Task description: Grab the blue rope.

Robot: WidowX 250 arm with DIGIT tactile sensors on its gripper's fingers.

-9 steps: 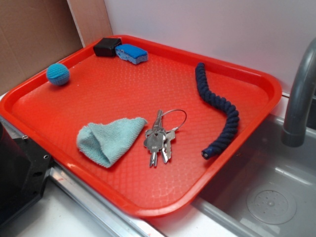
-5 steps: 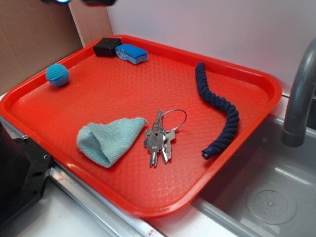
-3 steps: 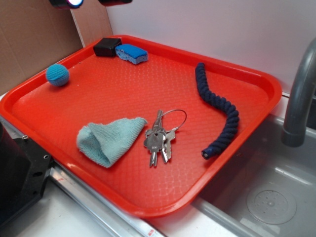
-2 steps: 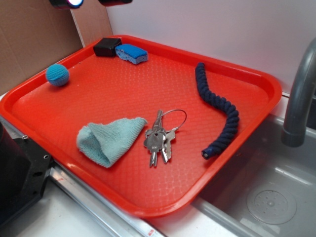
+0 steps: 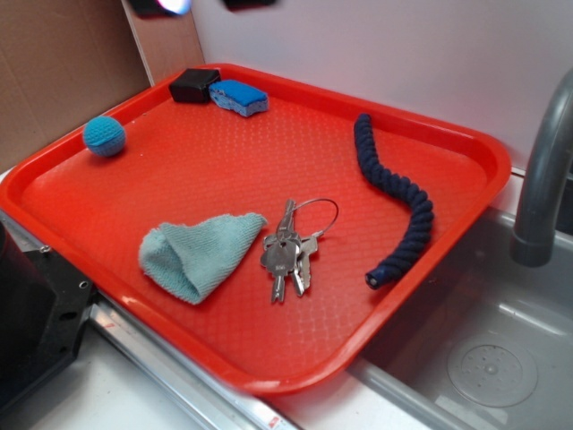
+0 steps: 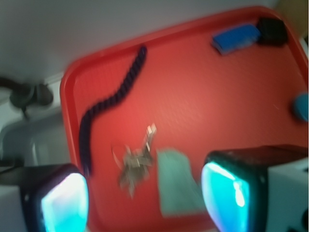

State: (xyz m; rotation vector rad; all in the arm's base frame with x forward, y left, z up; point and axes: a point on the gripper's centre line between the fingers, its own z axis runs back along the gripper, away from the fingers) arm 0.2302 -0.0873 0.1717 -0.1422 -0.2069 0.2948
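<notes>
The blue rope [image 5: 396, 197] lies loosely curved along the right edge of the red tray [image 5: 107, 242], untouched. The gripper [image 6: 145, 191] hangs high above (fingers spread wide, holding nothing), presumably to survey the tray, keys [image 5: 288, 253] included, before descending

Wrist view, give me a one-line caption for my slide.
Open gripper high above the red tray, looking down on the blue rope, keys and folded cloth.
</notes>
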